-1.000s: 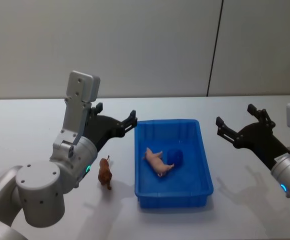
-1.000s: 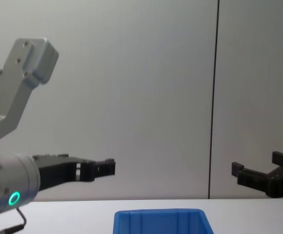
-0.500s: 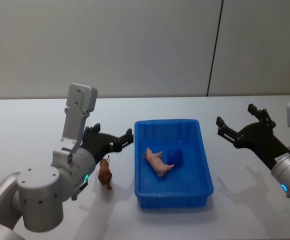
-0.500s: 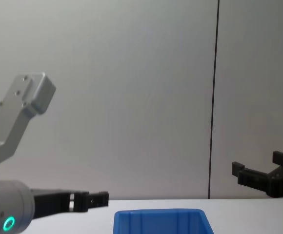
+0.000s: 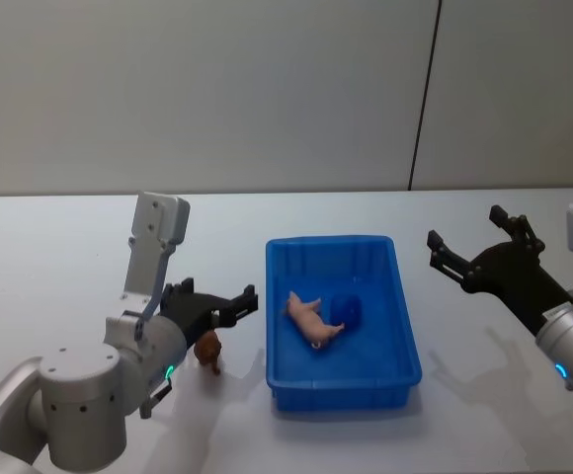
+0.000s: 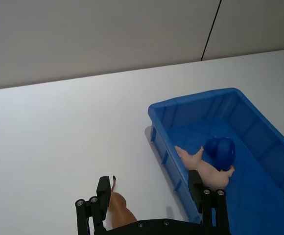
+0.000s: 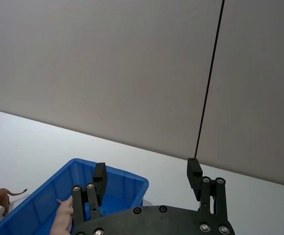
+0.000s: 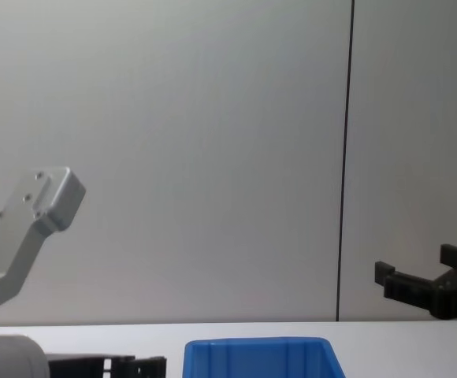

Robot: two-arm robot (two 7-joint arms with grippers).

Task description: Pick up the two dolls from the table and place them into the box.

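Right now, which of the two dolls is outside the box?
The brown doll, on the table left of the blue box, by the left gripper's open fingers. The pink doll lies inside the box.

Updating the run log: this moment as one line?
left gripper open, over brown doll | right gripper open, idle | pink doll in box

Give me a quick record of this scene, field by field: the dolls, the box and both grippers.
box: blue, on the white table
pink doll: lying inside the box, beside a small blue object
brown doll: on the table, left of the box
left gripper: jaws open, low over the brown doll
right gripper: jaws open, right of the box, idle
left to do: brown doll
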